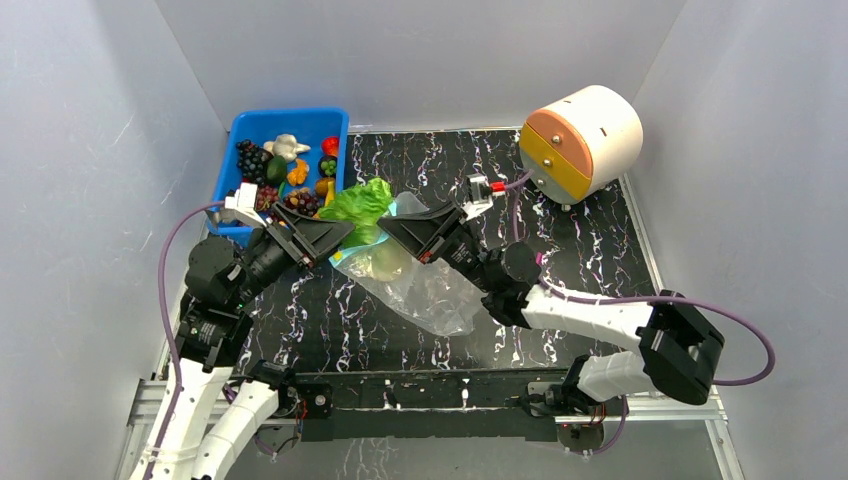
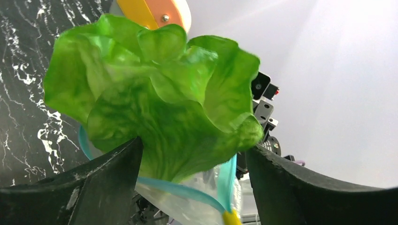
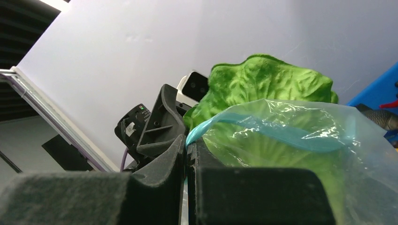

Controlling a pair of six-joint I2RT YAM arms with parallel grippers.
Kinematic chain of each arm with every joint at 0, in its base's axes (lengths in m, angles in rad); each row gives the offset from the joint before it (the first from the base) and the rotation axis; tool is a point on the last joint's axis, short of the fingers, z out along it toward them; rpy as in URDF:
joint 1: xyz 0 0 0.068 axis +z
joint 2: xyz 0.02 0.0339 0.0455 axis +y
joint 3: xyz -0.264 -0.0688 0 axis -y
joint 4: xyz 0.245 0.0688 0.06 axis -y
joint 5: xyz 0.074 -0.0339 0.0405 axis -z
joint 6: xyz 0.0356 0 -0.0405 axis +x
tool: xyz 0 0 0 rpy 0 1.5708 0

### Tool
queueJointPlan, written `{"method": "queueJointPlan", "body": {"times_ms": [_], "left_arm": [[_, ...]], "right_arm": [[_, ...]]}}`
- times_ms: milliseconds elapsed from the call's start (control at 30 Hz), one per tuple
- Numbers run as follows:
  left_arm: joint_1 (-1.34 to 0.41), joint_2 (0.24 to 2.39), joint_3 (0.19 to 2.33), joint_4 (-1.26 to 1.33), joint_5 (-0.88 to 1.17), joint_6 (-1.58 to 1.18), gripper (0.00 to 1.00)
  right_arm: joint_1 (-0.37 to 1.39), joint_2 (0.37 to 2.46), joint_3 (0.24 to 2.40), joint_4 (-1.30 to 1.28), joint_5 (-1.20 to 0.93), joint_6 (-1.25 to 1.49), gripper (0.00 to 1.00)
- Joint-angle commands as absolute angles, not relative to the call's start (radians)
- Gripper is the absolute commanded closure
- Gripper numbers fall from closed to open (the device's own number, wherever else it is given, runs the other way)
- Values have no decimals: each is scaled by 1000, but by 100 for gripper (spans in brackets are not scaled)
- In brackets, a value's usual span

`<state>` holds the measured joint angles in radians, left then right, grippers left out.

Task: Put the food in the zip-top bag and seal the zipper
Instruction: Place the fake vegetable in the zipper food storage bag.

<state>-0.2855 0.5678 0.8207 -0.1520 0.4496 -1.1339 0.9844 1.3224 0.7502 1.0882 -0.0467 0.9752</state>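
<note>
Lettuce head (image 2: 155,103) stands upright between left gripper's (image 2: 192,146) spread jaws, released, half inside zip-top bag (image 3: 300,145). Right gripper (image 3: 187,146), clamped on zipper (image 3: 263,127), holds mouth up. Left arm nearer.

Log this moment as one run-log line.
step: loading lettuce | left gripper: open around lettuce | right gripper: pinching zip-top bag rim | lettuce: partly inside mouth | zipper: unsealed

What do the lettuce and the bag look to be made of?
The lettuce: likely moulded plastic, semi-glossy, slightly translucent at its ruffled edges. The zip-top bag: thin clear plastic film, shiny, with crinkles and glare; its zipper looks like a thicker teal plastic strip.
</note>
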Motion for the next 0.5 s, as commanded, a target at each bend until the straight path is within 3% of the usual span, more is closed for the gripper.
{"method": "queueJointPlan", "body": {"times_ms": [0,133,367,400,433,467], "left_arm": [[-292,576,931,-167,560,-1064,20],[-293,580,967,-144,629,-1048,17],[-292,641,1210,-357,659,-829,16],[-291,641,1238,-456,589,-792,19],[-292,623,1248,-587,392,-771,34],[-292,625,1243,-634,335,-766,39]], "right_arm": [[983,1269,797,1241,-80,895,100],[983,1255,779,1301,-96,868,100],[983,1089,707,1216,-49,748,100],[983,1072,694,1215,-62,748,100],[982,1044,680,1197,-62,743,100],[983,1034,674,1192,-65,739,100]]}}
